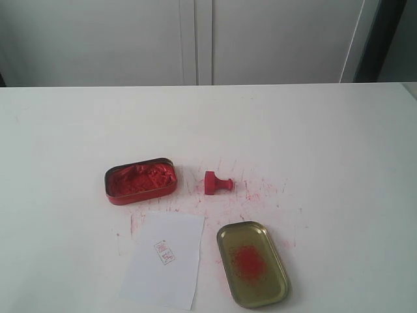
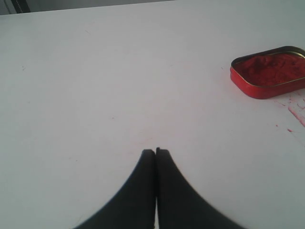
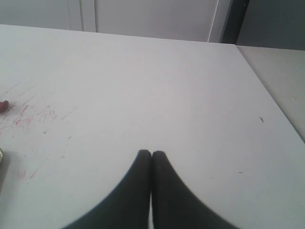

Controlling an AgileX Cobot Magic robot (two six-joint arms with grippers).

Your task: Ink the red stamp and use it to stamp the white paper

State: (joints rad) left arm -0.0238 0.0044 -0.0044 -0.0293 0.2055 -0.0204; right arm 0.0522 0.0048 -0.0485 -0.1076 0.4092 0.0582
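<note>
The red stamp [image 1: 217,182] lies on its side on the white table, right of the red ink tin [image 1: 140,180]. Its knob tip barely shows at the edge of the right wrist view [image 3: 3,105]. The white paper [image 1: 165,258] lies in front of the tin and bears a small red square imprint [image 1: 164,252]. Neither arm appears in the exterior view. My left gripper [image 2: 155,151] is shut and empty over bare table, well away from the ink tin [image 2: 269,71]. My right gripper [image 3: 151,153] is also shut and empty over bare table.
A gold rectangular tin lid [image 1: 252,263] with a red smear lies right of the paper. Red ink streaks [image 1: 254,192] mark the table around the stamp. The table's right edge [image 3: 271,95] runs well away from the right gripper. White cabinet doors [image 1: 195,39] stand behind.
</note>
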